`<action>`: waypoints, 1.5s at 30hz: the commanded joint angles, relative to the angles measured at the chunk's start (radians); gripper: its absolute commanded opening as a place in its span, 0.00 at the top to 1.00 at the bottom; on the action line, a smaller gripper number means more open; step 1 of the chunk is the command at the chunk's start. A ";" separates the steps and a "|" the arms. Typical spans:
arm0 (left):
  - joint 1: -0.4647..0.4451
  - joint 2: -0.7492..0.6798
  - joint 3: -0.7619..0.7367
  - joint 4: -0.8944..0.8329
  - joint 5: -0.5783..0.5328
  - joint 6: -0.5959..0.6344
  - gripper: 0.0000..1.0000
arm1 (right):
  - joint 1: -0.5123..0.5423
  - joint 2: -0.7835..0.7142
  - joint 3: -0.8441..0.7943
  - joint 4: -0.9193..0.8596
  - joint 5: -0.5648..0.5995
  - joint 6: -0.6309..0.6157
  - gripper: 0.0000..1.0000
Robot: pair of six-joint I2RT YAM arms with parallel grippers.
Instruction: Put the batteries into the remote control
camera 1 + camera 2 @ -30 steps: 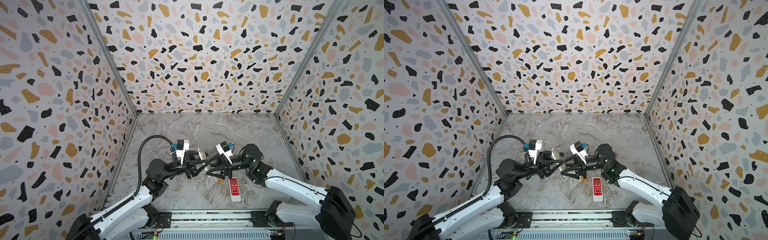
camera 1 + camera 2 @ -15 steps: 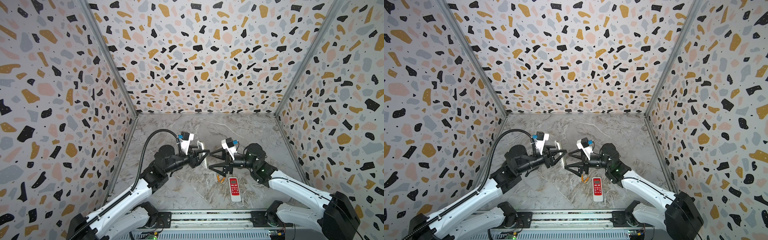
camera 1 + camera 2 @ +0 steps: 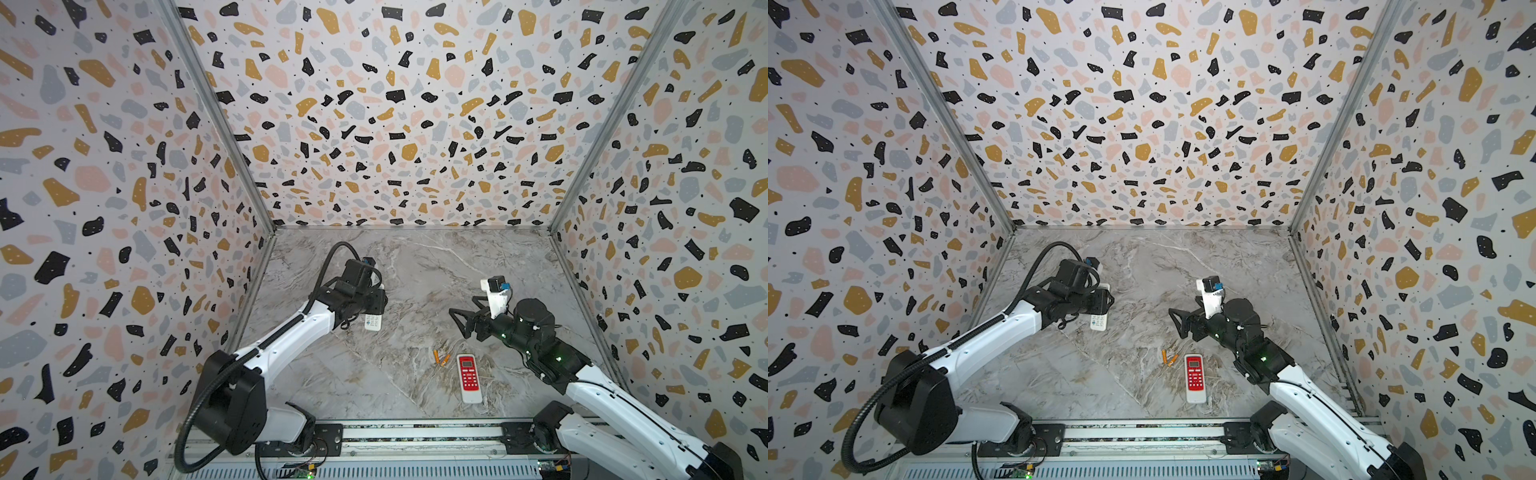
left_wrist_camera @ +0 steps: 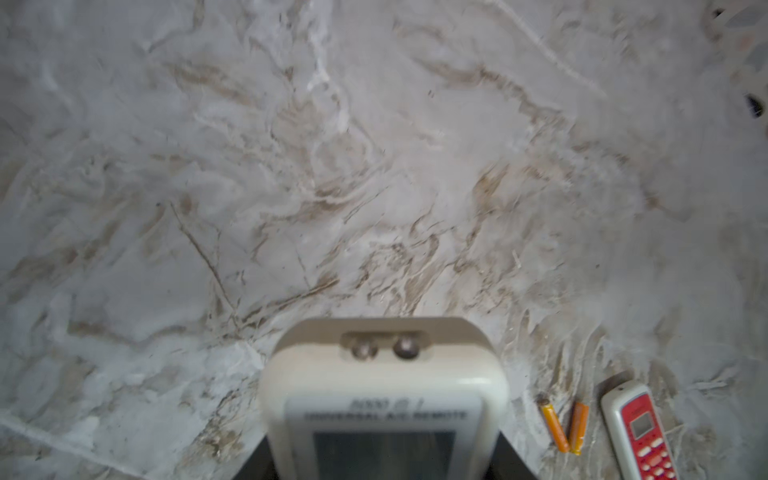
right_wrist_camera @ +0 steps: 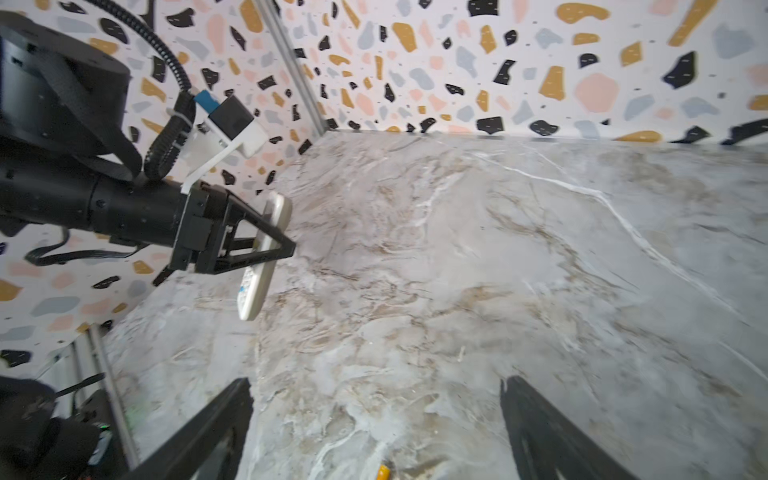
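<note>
Two orange batteries point(image 3: 439, 358) are lying in a narrow V on the table point(image 3: 395, 266) in both top views. They are just beside the red remote point(image 3: 468, 377), on its side toward the left arm, level with its screen end. No black ones are showing. The left gripper point(image 3: 375, 305) is clenching a white remote point(image 3: 372, 322) well apart from the red remote, toward the left wall. The right gripper point(image 3: 459, 324) is hovering released and empty, near the red remote, beyond its screen end.

In the left wrist view the white remote point(image 4: 382, 395) is filling the foreground. The batteries point(image 4: 565, 428) are lying just beside the red remote point(image 4: 636, 432), their near ends almost touching.

In the right wrist view the right gripper point(image 5: 376, 384) is spreading wide over bare table. One battery end point(image 5: 383, 471) is peeking in at the edge. Far from the red remote, which is out of this view, the left gripper point(image 5: 270, 245) is pinching the white remote point(image 5: 255, 291), which is hanging below the jaws.

The batteries are looking light, rigid, smooth and round, so a nudge is likely sending them rolling. Pinching one across its middle, jaws square to its length, seems soundest, the outer one first.

The marble-print table is looking flat, hard and probably slick. Terrazzo walls point(image 3: 374, 124) are closing in three sides.
</note>
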 commanded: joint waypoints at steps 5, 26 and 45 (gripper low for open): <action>-0.002 0.147 -0.039 -0.031 -0.011 -0.009 0.71 | 0.050 -0.032 -0.017 -0.118 0.195 -0.016 0.05; 0.015 0.250 -0.107 0.083 -0.116 -0.063 0.28 | 0.162 -0.030 0.097 -0.456 0.353 0.081 0.05; 0.019 -0.188 -0.282 0.399 0.077 -0.094 0.00 | 0.316 0.170 0.156 -0.680 0.422 0.353 0.03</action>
